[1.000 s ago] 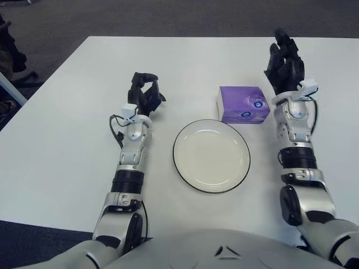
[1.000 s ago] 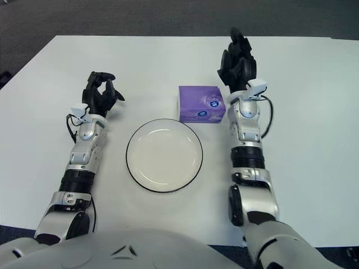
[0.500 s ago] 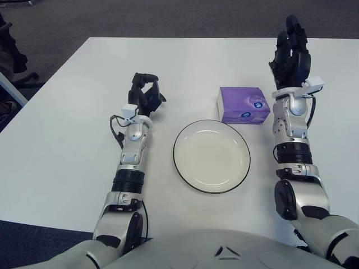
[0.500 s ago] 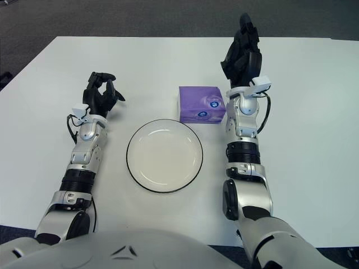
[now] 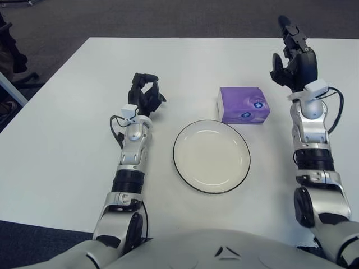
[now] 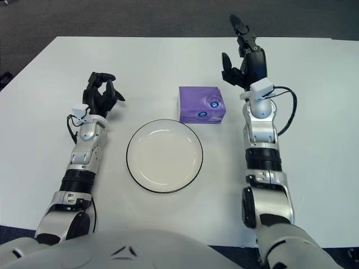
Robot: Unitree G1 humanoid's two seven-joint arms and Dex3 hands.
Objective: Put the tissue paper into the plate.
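Now, right hand (image 5: 293, 59) up toward the far right part of the white table (image 5: 67, 140), fingers spread wide and pointing at the far edge, gripping nothing. Hovering just right of the purple tissue paper (image 5: 243, 105) box, apparently clear of it, though hard to call a gap for certain from up here. Box sitting flat on the table, right of centre, just beyond the far right rim of the plate (image 5: 211, 156) and not touching it. Plate white with a dark rim, dead centre toward the near edge. Left hand (image 5: 145, 94) parked left of the plate, fingers curled in, holding nothing.
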